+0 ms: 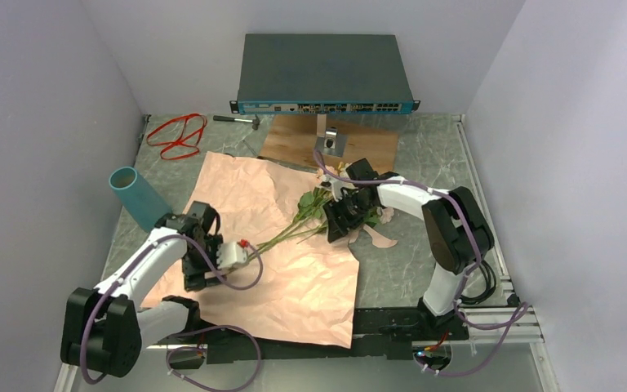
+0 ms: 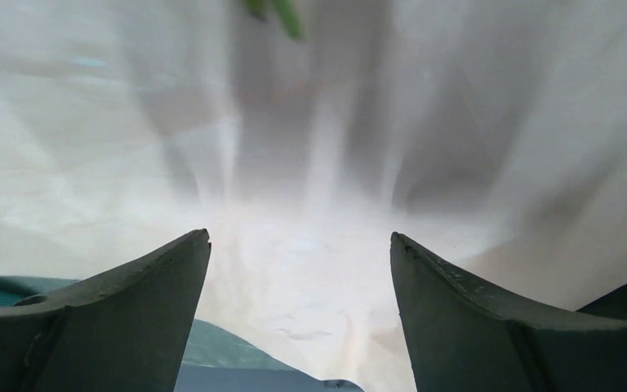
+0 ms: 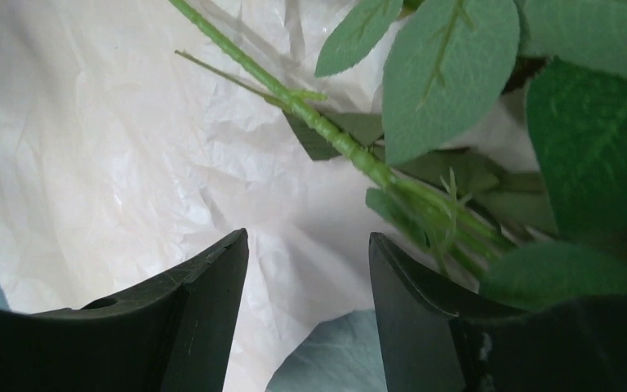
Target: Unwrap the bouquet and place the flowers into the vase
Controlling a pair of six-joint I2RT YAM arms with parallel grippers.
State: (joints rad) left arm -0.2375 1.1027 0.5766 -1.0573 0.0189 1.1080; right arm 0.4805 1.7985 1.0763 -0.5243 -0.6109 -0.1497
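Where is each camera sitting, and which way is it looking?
Top: above and behind, looking down at paper, vase, left arm, right arm.
Left wrist: on left arm, facing blurred paper; open left gripper shows.
Right wrist: on right arm, facing stems on paper; open right gripper shows.
Shared: both wrists see paper.

Robotics lab bench: white panel walls (image 1: pixel 41 122) box in a table (image 1: pixel 424 269), rack network switch (image 1: pixel 324 72) at back.
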